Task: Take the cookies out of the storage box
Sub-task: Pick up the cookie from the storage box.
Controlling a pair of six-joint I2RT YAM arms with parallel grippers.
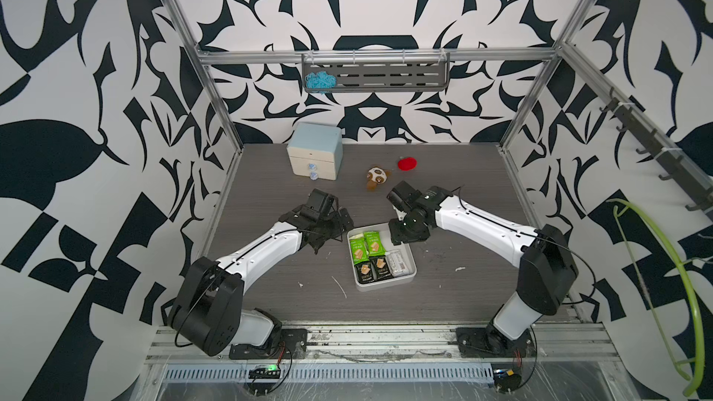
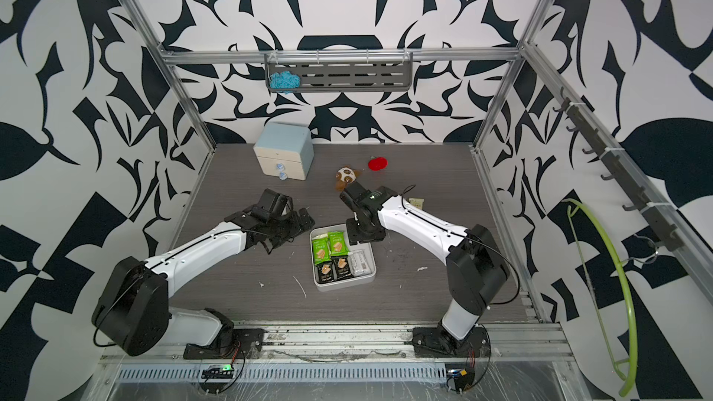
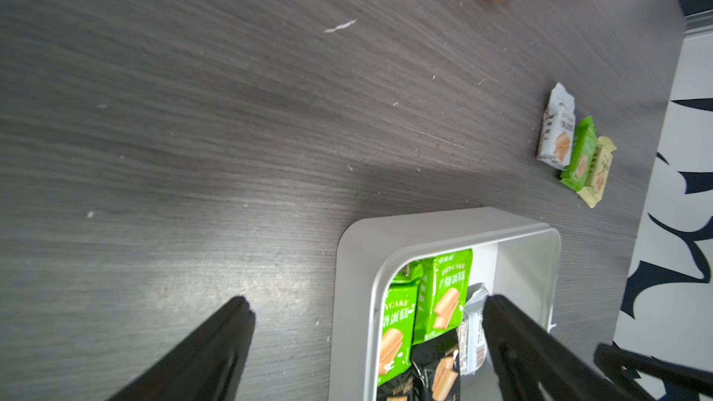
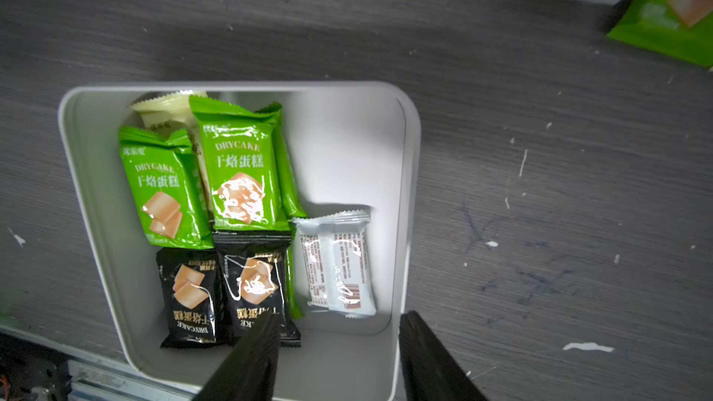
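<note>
Near the middle of the dark grey wood-grain table [image 1: 463,283] sits the shallow white plastic storage box [image 1: 386,286] with rounded corners, between my two arms. Cookies [image 4: 243,171] lie inside it. Green foil packets [image 1: 374,244] sit toward the far side over a cream packet [image 4: 166,108]. Two black packets [image 4: 189,295] lie nearer me, with one pale white packet [image 4: 337,264] back side up beside them. Three more packets [image 3: 571,148], white, green and cream, lie touching on the table off to the right of the box. My right gripper [image 4: 339,318] hangs over the box, jaws partway apart, nothing between them. My left gripper [image 3: 366,302] stands spread wide and empty at the box's left wall.
</note>
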